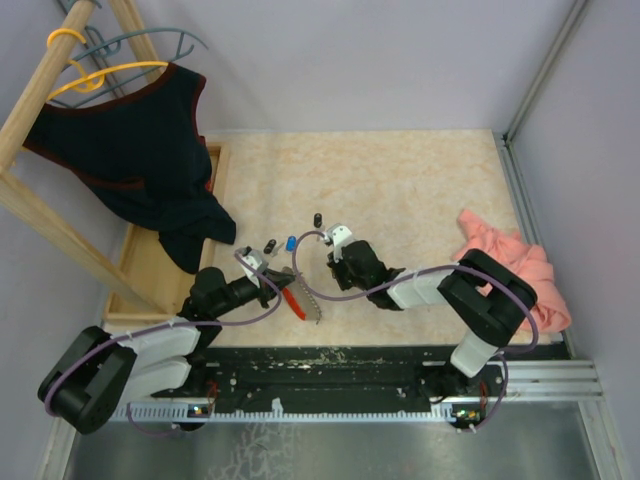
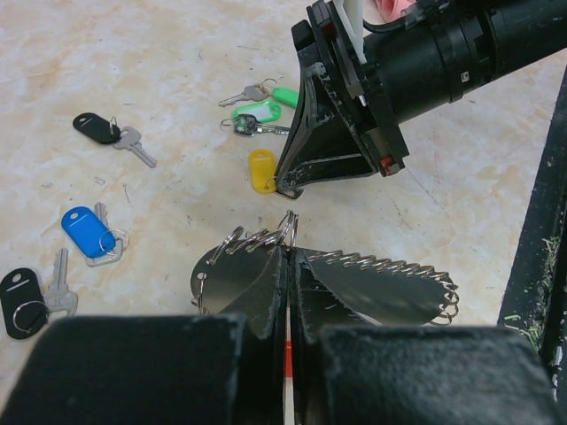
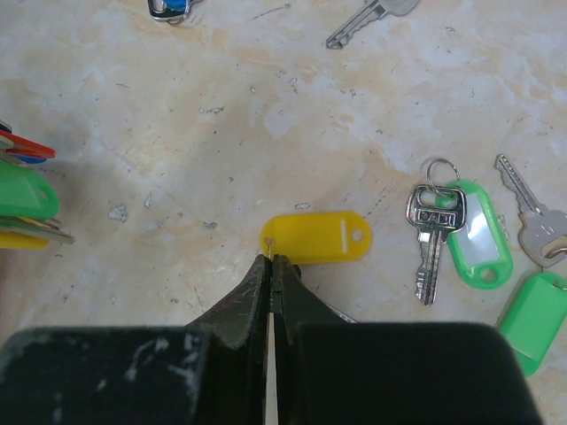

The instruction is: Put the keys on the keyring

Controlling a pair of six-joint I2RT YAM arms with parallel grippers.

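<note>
Left jaws: fully closed and clamped on the keyring (image 2: 363,282), which spreads to both sides of the tips, with wire rings along its far edge.

Right jaws: fully closed, tips touching the near edge of the yellow key tag (image 3: 317,237), which lies on the counter (image 3: 177,133). A grip on the tag cannot be confirmed.

The green-tagged keys (image 3: 469,239) lie to the right of the right jaws. The blue-tagged key (image 2: 84,232) and the black-tagged key (image 2: 96,127) lie to the left of the left jaws.
</note>
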